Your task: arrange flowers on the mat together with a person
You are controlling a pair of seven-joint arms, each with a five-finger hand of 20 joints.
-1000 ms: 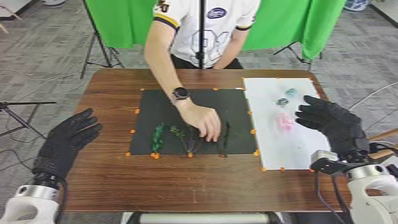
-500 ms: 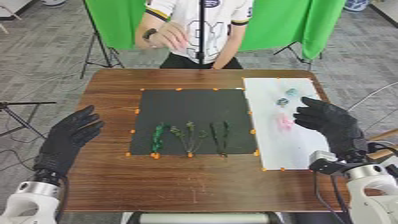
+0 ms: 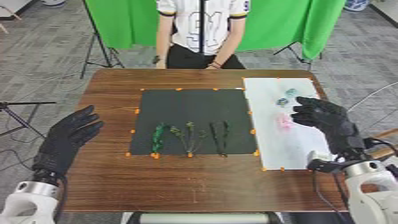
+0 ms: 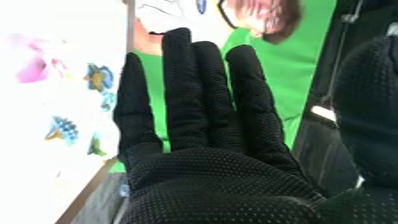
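On the dark mat (image 3: 191,107) lie green leafy stems (image 3: 158,138) at the left, a branching sprig (image 3: 190,137) in the middle and thin dark stems (image 3: 219,137) at the right. A white sheet (image 3: 282,150) beside the mat holds pink flowers (image 3: 284,121) and small blue flowers (image 3: 282,102). My right hand (image 3: 324,117) is above the sheet's right edge, open and holding nothing. Left of the mat my left hand (image 3: 69,136) is open over the table. In the right wrist view my right hand (image 4: 222,175) has straight fingers, with a pink flower (image 4: 34,70) and blue flowers (image 4: 64,130) beyond it.
The brown table (image 3: 178,185) extends in front of the mat. Orange markers (image 3: 253,131) run along the mat and sheet edges. A person sits at the far side with both arms down; a dark vertical pole rises in front of them.
The person's hand has drawn back from the mat's stems, lifted away and dropped to their side. My right hand has shifted slightly to the left; my left hand looks nearly still.
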